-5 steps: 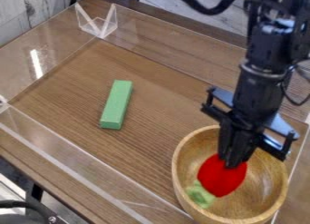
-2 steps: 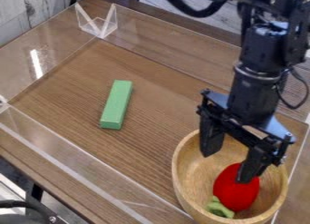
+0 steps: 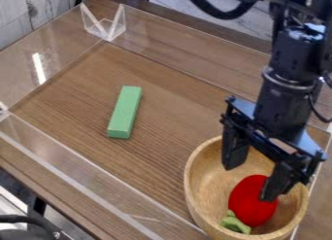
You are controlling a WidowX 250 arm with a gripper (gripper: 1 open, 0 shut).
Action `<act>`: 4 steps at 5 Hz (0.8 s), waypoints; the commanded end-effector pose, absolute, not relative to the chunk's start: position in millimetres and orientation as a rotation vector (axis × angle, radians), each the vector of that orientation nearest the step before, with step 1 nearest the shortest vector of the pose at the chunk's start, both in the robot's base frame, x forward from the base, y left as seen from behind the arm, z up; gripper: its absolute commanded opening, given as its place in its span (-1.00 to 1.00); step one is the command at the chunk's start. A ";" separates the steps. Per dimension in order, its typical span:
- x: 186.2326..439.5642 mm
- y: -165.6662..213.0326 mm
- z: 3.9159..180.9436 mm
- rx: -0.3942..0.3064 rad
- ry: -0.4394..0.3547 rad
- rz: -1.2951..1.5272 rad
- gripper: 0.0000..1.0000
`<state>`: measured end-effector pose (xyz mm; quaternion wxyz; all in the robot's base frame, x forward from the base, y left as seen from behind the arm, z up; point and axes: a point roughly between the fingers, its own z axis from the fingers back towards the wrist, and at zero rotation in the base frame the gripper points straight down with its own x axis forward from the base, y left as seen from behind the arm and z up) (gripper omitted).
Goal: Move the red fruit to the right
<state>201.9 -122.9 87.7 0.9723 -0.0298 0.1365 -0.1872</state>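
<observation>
The red fruit (image 3: 254,199) lies inside the wooden bowl (image 3: 200,179) at the lower right, its pale green leafy end (image 3: 235,224) toward the front. My gripper (image 3: 261,173) hangs just above the bowl, pointing steeply down, with its two black fingers (image 3: 238,152) spread wide apart. It is open and holds nothing. The fruit sits below and between the fingertips, free of them.
A flat green rectangular block (image 3: 124,111) lies on the wooden table left of centre. Clear acrylic walls (image 3: 52,69) ring the work area at the back and left, with a clear stand (image 3: 104,23) at the far corner.
My gripper was shut on the red fruit above the bowl; it has opened wide. The fruit has dropped and settled in the bowl. The hand has barely shifted.
</observation>
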 end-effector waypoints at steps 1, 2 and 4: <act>207.6 -125.8 92.4 -0.060 0.236 -0.433 1.00; 210.9 -123.9 89.2 -0.052 0.236 -0.453 1.00; 212.9 -121.2 79.3 -0.038 0.235 -0.443 1.00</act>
